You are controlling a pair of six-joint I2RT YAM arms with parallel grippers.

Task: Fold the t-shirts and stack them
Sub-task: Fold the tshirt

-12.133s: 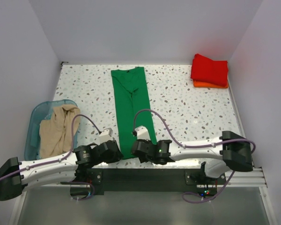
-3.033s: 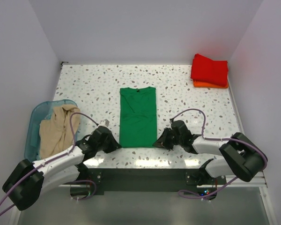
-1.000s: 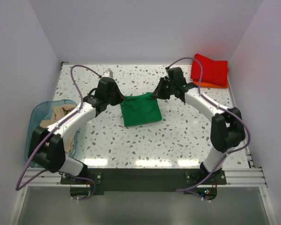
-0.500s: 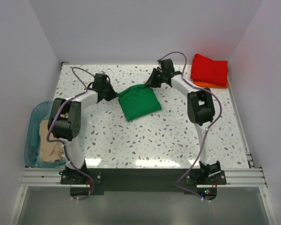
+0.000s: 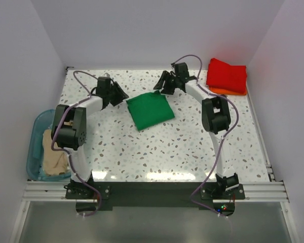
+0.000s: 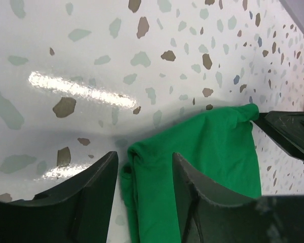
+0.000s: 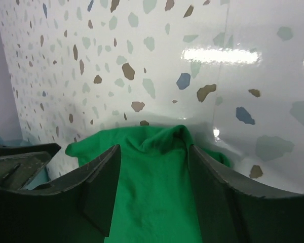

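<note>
The bright green t-shirt (image 5: pixel 150 110) lies folded into a rough square at mid-table. My left gripper (image 5: pixel 122 94) stands open at its far left corner, and in the left wrist view that corner (image 6: pixel 202 152) sits loose between the spread fingers (image 6: pixel 86 197). My right gripper (image 5: pixel 161 86) stands open at the far right corner, with the bunched green cloth (image 7: pixel 152 177) lying under and between its fingers (image 7: pixel 218 192). A folded red t-shirt (image 5: pixel 227 75) rests on a folded orange one (image 5: pixel 228 91) at the back right. The beige t-shirt (image 5: pixel 53 152) lies crumpled in the bin.
A translucent teal bin (image 5: pixel 35 134) stands at the table's left edge. White walls close in the speckled table (image 5: pixel 182 147) at the back and on both sides. Both arms reach from the near rail to the far half of the table.
Both grippers were shut on the green shirt's far corners half a second ago. They have opened and let go, and the shirt now lies flat in its folded square.
</note>
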